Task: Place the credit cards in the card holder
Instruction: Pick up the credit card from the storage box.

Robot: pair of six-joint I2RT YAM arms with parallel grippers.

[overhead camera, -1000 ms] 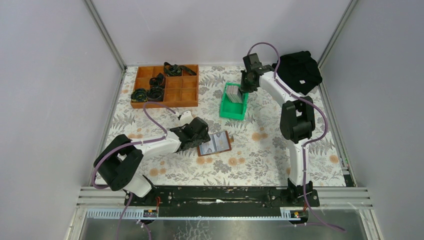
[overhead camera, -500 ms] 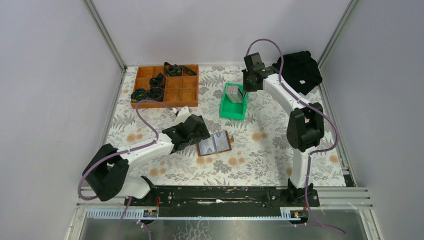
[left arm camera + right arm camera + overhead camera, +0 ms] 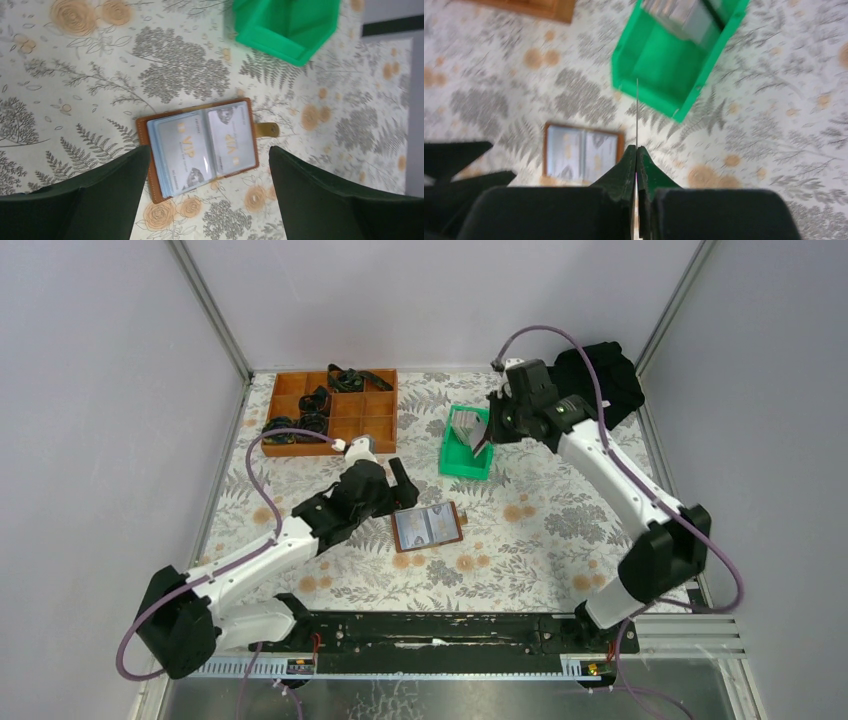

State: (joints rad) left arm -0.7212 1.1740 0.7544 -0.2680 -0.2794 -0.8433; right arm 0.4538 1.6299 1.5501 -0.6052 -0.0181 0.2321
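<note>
Worktop (image 3: 540, 530) condition: a floral cover lay over the surface, with all items resting on it.

Card holder (image 3: 428, 527): the brown leather holder lay open and flat near the middle of the worktop, inner side up. The left wrist view showed the card holder (image 3: 200, 147) with two clear pockets side by side, each with a pale card marked "VIP" behind it. The snap tab (image 3: 267, 130) projected from one short edge.

Left hand (image 3: 208, 152): released, with the jaws spread wide and nothing between them. It hung above the worktop just left of the card holder. In its own view the two dark fingers (image 3: 100, 200) framed the holder without touching it.

Green bin (image 3: 455, 465): it stood behind the card holder, apart from it. A grey stack of credit cards (image 3: 468, 423) stood on edge against its far wall; the right wrist view showed the same stack (image 3: 679, 12) blurred, at the far end of the bin (image 3: 659, 60).

Right hand (image 3: 636, 150): clenched on one credit card (image 3: 637, 115). The card appeared edge-on as a thin line rising from the pinched fingertips, clear of the bin. In the top view the right hand (image 3: 487, 440) hung over the bin's right side.

Other items: a wooden compartment tray (image 3: 330, 448) sat at the far left, with black coiled items (image 3: 310, 415) in several compartments. A black cloth (image 3: 600, 380) lay at the far right corner.
</note>
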